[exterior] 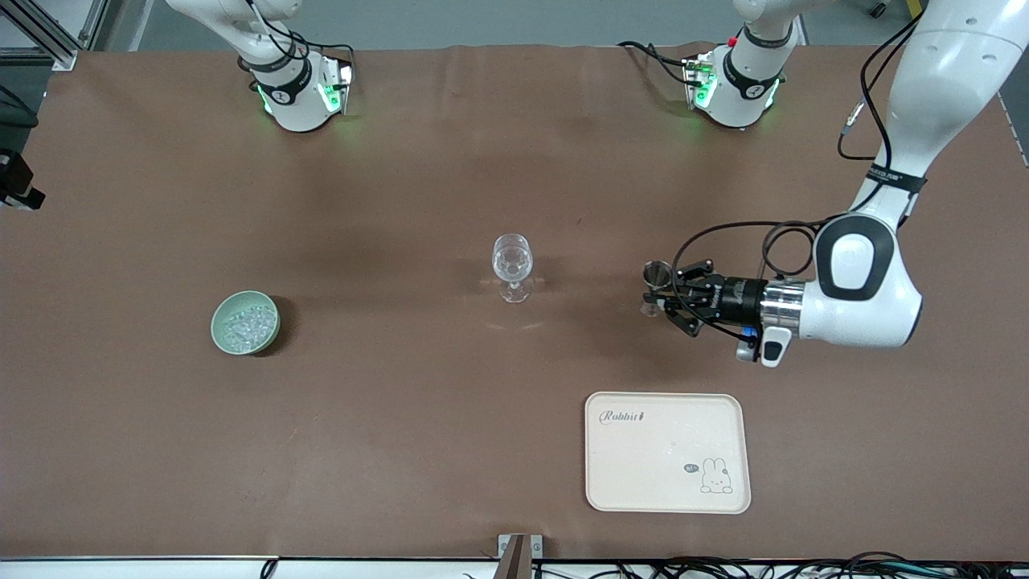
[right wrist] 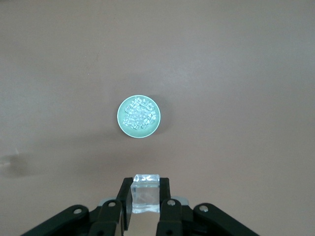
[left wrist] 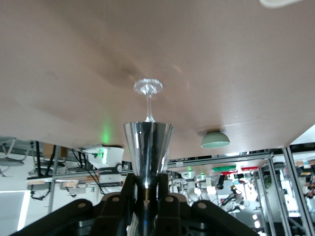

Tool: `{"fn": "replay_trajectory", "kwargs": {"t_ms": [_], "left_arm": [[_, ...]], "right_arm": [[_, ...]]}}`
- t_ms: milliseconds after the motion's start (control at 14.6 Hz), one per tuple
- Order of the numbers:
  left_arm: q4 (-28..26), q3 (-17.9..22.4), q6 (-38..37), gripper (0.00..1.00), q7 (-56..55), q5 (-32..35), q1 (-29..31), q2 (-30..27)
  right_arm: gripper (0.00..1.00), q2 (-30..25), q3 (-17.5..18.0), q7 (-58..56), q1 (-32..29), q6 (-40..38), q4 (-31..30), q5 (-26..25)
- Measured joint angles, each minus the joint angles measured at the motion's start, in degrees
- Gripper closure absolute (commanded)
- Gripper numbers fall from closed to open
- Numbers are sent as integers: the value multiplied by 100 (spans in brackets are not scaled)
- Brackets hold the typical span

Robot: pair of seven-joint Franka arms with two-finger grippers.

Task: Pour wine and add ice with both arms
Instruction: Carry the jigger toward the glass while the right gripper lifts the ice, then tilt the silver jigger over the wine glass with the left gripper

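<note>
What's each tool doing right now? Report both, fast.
Left tool: shut on the shiny steel hourglass-shaped jigger.
Right tool: shut on a small clear ice cube, over the table.

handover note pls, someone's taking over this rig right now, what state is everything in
Left claw: shut on the jigger, held at the waist at the left arm's end of the table, beside the stemmed glass.
Right claw: at the left edge of the front view, high over the green bowl, shut on an ice cube.
Bowl, with ice in it, sits at the right arm's end; the cream tray is nearer the front camera.
Done: jigger and cube picked.
Left: pour into the glass, drop the ice in.
</note>
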Motion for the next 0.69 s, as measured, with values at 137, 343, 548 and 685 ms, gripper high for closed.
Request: {"fn": "replay_trajectory", "kwargs": {"t_ms": [137,343,548,685], "left_arm": [[-37,-340,363,100,-531,0,-26,-81],[-64,-500,914,100,-1121,0,-347,-121],[-141,-501,1493,100,-1414,0,-731,-119],[-184,-500,1770,100,-1593,8,-957,-119]], "right_arm": [[99,24,-1,0,0,0,0,0],[99,29,0,0,0,-1,0,0],[99,29,1,0,3,-1,0,1],[99,29,3,0,6,-5,0,1]]}}
